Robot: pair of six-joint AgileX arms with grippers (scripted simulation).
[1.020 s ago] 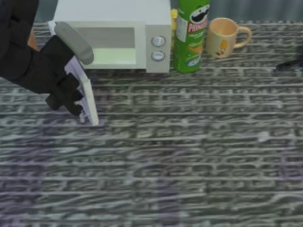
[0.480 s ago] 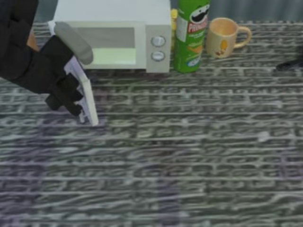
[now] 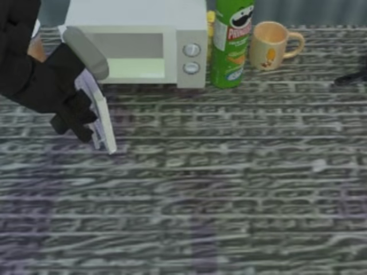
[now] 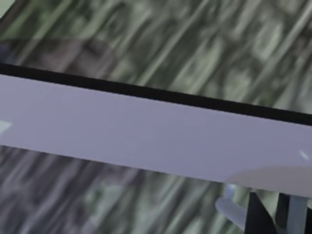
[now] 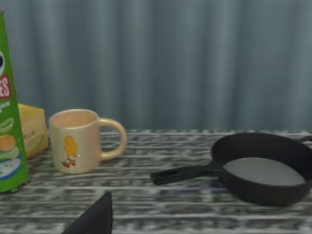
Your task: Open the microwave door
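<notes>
The small white boxy microwave point(image 3: 137, 43) with two round silver knobs is seen at the far left of the grey patterned desk point(image 3: 229, 189). Its flat white door panel point(image 3: 103, 117) is already swung well out, standing edge-on towards the camera and roughly square to the front, so the pale greenish cavity is exposed. The task is judged mostly done; at most a little more swing is left.

The left claw point(image 3: 86, 123) is placed at the door's free edge, on its outer side, touching or just beside it; whether it is clenched on the panel cannot be told. In the left wrist view the door's pale face point(image 4: 146, 131) with a dark edge is shown close up, with the claw's fingers at the lower right and the desk behind.

The right arm is parked off the desk's right side; its claw state is not shown. A green chip can point(image 3: 232, 43), a cream mug point(image 3: 269, 44) and a black frying pan point(image 5: 263, 168) are left untouched beside the microwave.
</notes>
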